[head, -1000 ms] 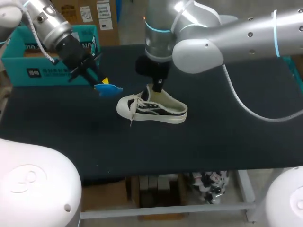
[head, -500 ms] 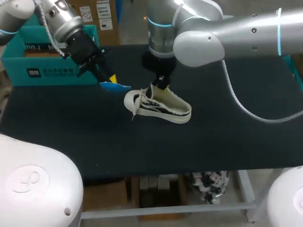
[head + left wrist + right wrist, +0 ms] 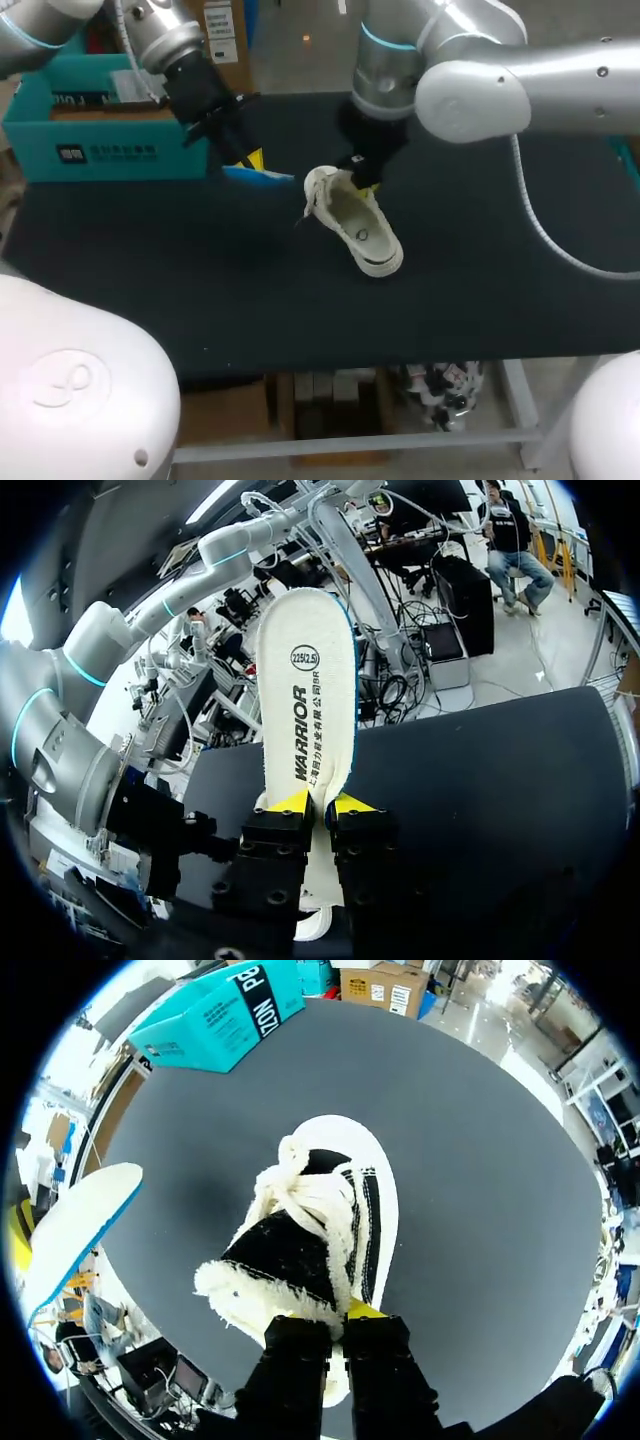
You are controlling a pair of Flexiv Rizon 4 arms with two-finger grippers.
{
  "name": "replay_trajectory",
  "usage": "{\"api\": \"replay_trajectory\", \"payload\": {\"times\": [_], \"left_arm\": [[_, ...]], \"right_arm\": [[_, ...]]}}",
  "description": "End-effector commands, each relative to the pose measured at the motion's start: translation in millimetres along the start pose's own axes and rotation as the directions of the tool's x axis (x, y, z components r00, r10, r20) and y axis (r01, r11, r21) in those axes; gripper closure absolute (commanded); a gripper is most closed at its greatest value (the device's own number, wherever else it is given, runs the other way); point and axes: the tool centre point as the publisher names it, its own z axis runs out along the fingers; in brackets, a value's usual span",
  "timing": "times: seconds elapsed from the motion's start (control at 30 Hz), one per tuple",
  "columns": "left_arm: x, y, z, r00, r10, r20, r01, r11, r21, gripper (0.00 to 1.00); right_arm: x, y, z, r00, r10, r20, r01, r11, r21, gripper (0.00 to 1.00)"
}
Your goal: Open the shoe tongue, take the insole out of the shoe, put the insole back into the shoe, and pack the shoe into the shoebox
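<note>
A white and black sneaker (image 3: 358, 222) hangs tilted just above the table, its opening turned upward. My right gripper (image 3: 361, 177) is shut on its upper edge near the laces. In the right wrist view the sneaker (image 3: 318, 1222) hangs ahead of the right gripper (image 3: 343, 1312), toe pointing away. A white insole with a blue underside (image 3: 262, 176) is held in the air left of the shoe, with my left gripper (image 3: 250, 158) shut on one end. In the left wrist view the insole (image 3: 305, 680) stands up between the left gripper's (image 3: 318, 802) yellow tips. The insole (image 3: 76, 1218) also shows beside the shoe.
The teal shoebox (image 3: 100, 150) stands at the table's back left, behind my left arm; the shoebox (image 3: 215, 1008) lies far ahead of the shoe in the right wrist view. The black tabletop (image 3: 200, 290) stretches in front of both grippers.
My right gripper has shifted right and turned the sneaker's toe from pointing left to pointing back-left. My left gripper has carried the insole right and back, closer to the shoe.
</note>
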Motion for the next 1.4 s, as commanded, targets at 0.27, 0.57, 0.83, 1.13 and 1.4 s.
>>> {"api": "replay_trajectory", "payload": {"times": [0.27, 0.57, 0.83, 1.13, 1.4], "left_arm": [[-18.2, 20.3, 4.0, 0.994, 0.06, -0.093, -0.052, 0.995, 0.086, 1.0], [-22.9, 26.7, 4.2, 0.988, 0.11, -0.108, -0.097, 0.988, 0.121, 1.0], [-21.3, 22.5, 6.8, 0.983, 0.152, -0.102, -0.134, 0.977, 0.164, 1.0], [-34.6, -15.2, 20.6, 0.966, 0.236, -0.102, -0.216, 0.96, 0.178, 1.0], [-43.2, -41.4, 47.7, 0.953, 0.269, -0.141, -0.245, 0.955, 0.17, 1.0]], "right_arm": [[20.4, -12.5, -7.6, 0.972, 0.193, -0.135, -0.217, 0.956, -0.195, 1.0], [34.0, -10.8, 1.5, 0.96, 0.25, -0.128, -0.271, 0.943, -0.194, 1.0], [37.0, -15.7, 13.0, 0.947, 0.287, -0.145, -0.311, 0.932, -0.185, 0.0], [33.0, -47.9, -12.4, 0.945, 0.304, -0.123, -0.326, 0.914, -0.243, 0.0], [28.4, -57.1, -17.5, 0.948, 0.289, -0.134, -0.315, 0.914, -0.258, 0.0]]}}
